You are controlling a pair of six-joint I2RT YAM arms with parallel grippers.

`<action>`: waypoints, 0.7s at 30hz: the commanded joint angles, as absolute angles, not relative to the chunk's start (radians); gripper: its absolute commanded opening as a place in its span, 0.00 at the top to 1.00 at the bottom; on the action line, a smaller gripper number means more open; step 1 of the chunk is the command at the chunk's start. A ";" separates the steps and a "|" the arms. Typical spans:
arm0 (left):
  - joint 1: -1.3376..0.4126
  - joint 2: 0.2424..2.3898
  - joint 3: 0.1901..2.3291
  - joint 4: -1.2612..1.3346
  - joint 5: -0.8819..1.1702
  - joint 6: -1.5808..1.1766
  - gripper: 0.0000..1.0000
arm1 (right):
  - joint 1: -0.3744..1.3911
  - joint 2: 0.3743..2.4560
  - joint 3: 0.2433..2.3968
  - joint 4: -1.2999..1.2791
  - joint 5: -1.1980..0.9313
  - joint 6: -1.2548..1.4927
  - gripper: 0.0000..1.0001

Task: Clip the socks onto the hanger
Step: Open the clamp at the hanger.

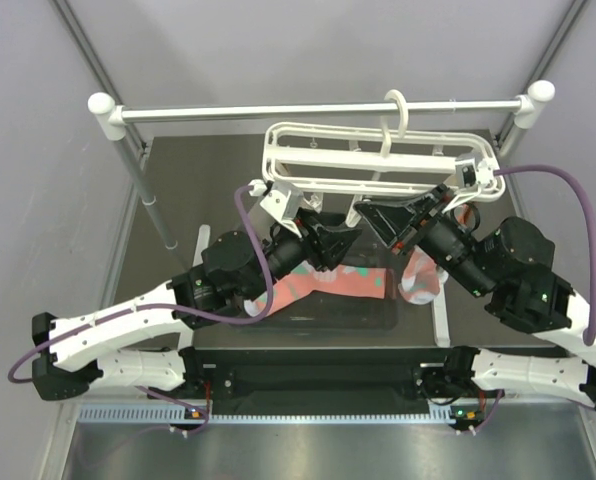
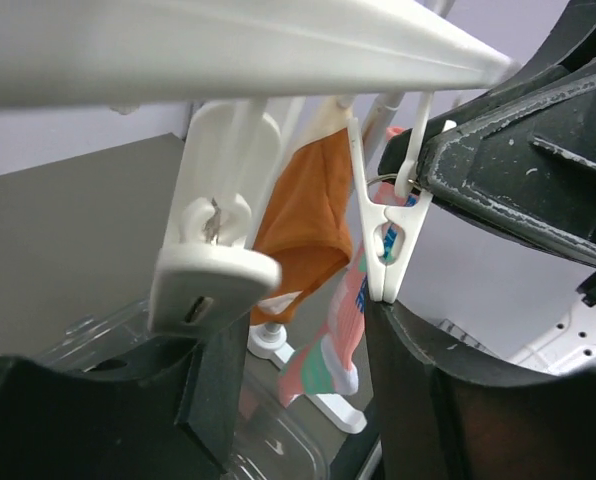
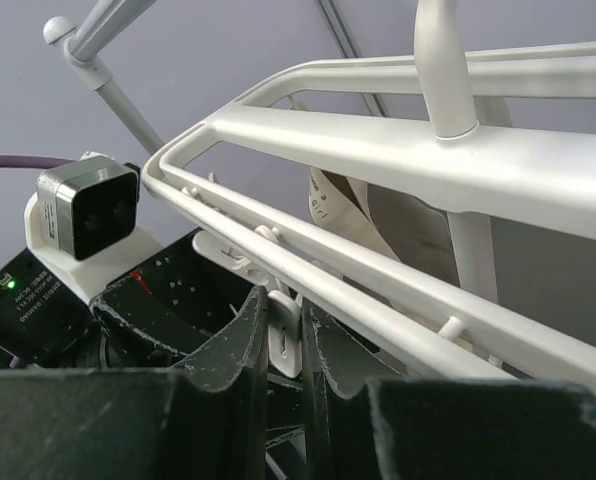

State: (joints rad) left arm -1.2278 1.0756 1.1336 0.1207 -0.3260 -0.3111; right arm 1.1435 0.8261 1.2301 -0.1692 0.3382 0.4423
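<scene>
Socks (image 1: pixel 363 282) are limp, light knit that will sag and slip out of a shallow bite, so I'd take one by the pale cuff and feed a doubled edge deep into a clip (image 2: pixel 388 245). One lies low in the clear tray beneath both hands, under the hanger (image 1: pixel 378 160), and the other already hangs from it at the right. Right hand (image 3: pixel 286 318) is clamped nearly closed on that white clip's upper end; left hand (image 2: pixel 308 335) is spread roughly halfway, gripping nothing, one finger right at the clip's lower tip.
</scene>
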 commanded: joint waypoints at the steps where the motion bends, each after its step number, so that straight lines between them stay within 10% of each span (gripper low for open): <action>1: -1.223 1.057 1.167 0.210 -0.272 -0.307 0.45 | 1.149 0.818 1.226 -0.179 0.322 0.446 1.00; 15: -1.221 1.068 1.166 0.258 -0.255 -0.281 0.32 | 1.150 0.805 1.221 -0.192 0.311 0.451 1.00; 21: -1.213 1.121 1.226 0.235 -0.253 -0.278 0.45 | 1.150 0.790 1.218 -0.204 0.308 0.457 1.00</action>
State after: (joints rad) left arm -1.2209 1.1065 1.1793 0.1799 -0.2546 -0.2928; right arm 1.1435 0.8062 1.2236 -0.1913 0.3347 0.4477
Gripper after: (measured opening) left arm 0.571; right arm 0.126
